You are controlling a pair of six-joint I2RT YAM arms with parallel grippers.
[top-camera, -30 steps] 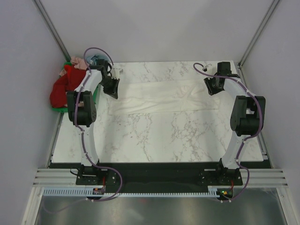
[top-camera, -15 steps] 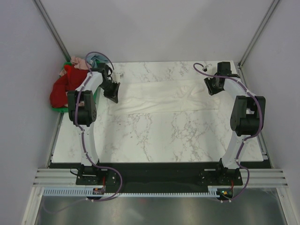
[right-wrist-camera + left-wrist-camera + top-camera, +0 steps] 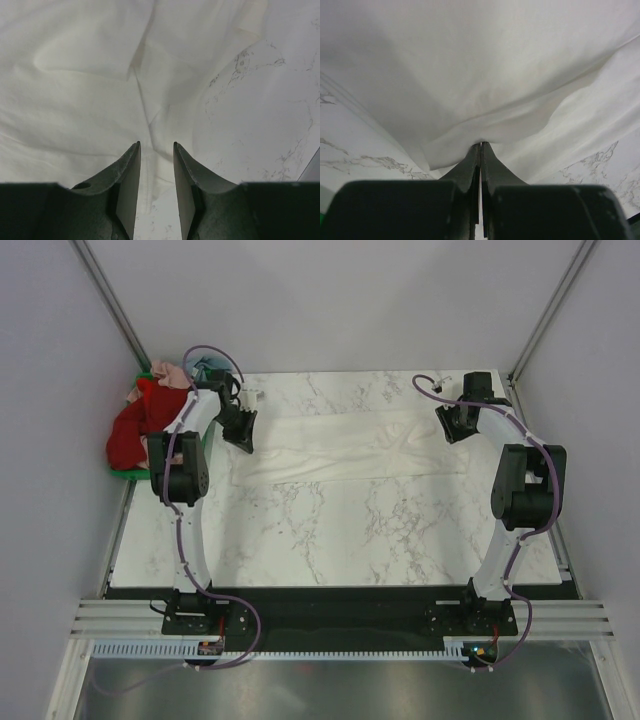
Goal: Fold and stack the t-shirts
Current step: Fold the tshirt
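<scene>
A cream-white t-shirt [image 3: 340, 445] lies spread flat across the back of the marble table [image 3: 340, 535]. My left gripper [image 3: 243, 440] is at the shirt's left edge. In the left wrist view its jaws are shut on a pinch of the white cloth [image 3: 485, 75], which rises in a fold from the left gripper [image 3: 481, 145]. My right gripper [image 3: 452, 433] hovers over the shirt's right end. There the right gripper [image 3: 156, 146] stands open, with a stitched hem of the shirt [image 3: 75, 90] lying below the gap, untouched.
A green crate [image 3: 125, 476] sits off the table's back left corner, holding a red shirt [image 3: 128, 435], a pink one [image 3: 165, 372] and a pale blue one [image 3: 205, 364]. Grey walls and frame posts close in both sides.
My left arm has shifted slightly, keeping its hold on the shirt's edge. The right arm has not moved.
</scene>
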